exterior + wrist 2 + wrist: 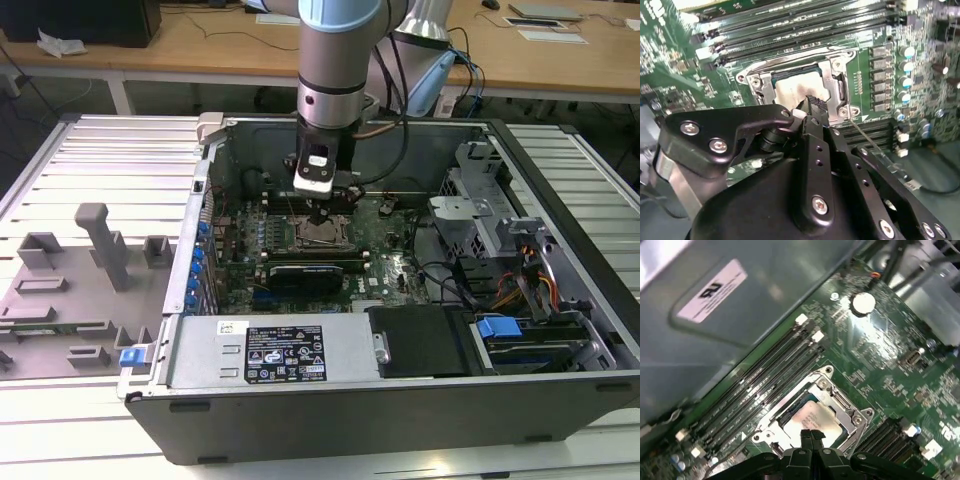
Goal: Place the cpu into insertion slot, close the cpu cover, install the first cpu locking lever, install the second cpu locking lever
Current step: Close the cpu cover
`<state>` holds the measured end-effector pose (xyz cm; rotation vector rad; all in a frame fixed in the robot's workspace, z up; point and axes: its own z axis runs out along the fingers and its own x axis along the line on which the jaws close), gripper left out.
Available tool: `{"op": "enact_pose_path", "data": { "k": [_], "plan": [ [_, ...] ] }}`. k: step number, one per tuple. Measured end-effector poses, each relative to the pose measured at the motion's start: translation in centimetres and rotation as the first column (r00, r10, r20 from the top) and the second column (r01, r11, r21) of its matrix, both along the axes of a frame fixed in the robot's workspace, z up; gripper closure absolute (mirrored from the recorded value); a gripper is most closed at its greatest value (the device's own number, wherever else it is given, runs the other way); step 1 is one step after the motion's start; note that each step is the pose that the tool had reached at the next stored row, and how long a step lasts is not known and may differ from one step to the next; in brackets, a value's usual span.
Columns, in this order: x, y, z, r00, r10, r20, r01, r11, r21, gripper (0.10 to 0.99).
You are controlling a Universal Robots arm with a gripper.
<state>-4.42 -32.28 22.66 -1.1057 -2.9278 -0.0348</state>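
Pincer (322, 207) low over the insertion slot (322, 234) on the green motherboard (390, 262) inside the open computer case (400, 405)

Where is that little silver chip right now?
In the first wrist view, the chip lies inside the metal frame on the green board, beside the long memory slots, right at the pincer tip.
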Motion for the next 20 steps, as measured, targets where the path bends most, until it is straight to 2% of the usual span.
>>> {"op": "enact_pose_path", "data": {
  "k": [2, 4, 7, 10, 12, 15, 19, 20],
  "plan": [
    [0.0, 0.0, -0.03, 0.9978, 0.066, 0.0, -0.066, 0.9978, 0.0, 0.98],
    [0.0, 0.0, -0.05, 0.9947, 0.103, 0.0, -0.103, 0.9947, 0.0, 0.98],
    [0.0, 0.0, -0.07, 0.9841, 0.178, 0.0, -0.178, 0.9841, 0.0, 0.98],
    [0.0, 0.0, -0.08, 0.9696, 0.245, 0.0001, -0.245, 0.9696, 0.0, 0.98],
    [0.0, 0.0, -0.1, 0.9553, 0.296, 0.0027, -0.296, 0.9553, -0.001, 0.98],
    [0.01, 0.0, -0.12, 0.9387, 0.345, 0.0092, -0.345, 0.9387, -0.003, 0.98],
    [0.0, 0.0, -0.12, 0.9111, 0.412, 0.0104, -0.412, 0.9112, -0.004, 0.98],
    [-0.01, 0.0, -0.11, 0.895, 0.446, 0.0106, -0.446, 0.8951, -0.004, 0.98]
  ]
}}
